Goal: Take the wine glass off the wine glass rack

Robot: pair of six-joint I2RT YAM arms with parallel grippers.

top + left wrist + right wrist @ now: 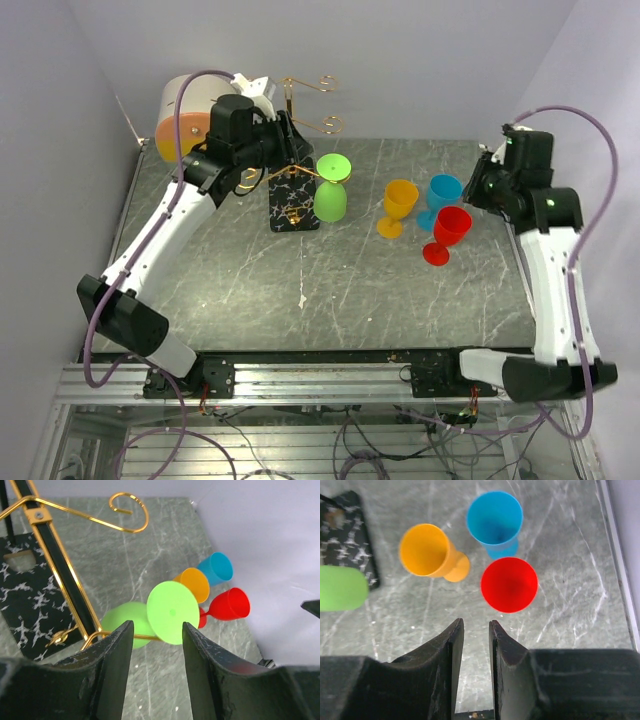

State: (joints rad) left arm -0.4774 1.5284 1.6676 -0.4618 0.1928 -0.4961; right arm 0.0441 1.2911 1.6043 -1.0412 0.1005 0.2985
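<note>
A green wine glass (pixel 331 194) hangs upside down from a low wire arm of the gold wine glass rack (pixel 288 112), beside its black marble base (pixel 292 212). My left gripper (pixel 290 152) is open and empty, high beside the rack pole. In the left wrist view its jaws (pixel 157 630) frame the glass's round green foot (pixel 172 612) from a distance, with the pole (pixel 60 565) to the left. My right gripper (pixel 478 186) hovers above the loose glasses; its jaws (pixel 476 624) stand narrowly apart and empty, just short of a red glass (pixel 509 584).
Orange (pixel 399 205), blue (pixel 442 197) and red (pixel 448 234) glasses stand upright on the grey marble table (pixel 300 290), right of the rack. A round white-and-orange box (pixel 185 120) sits at the back left. Walls close in on three sides.
</note>
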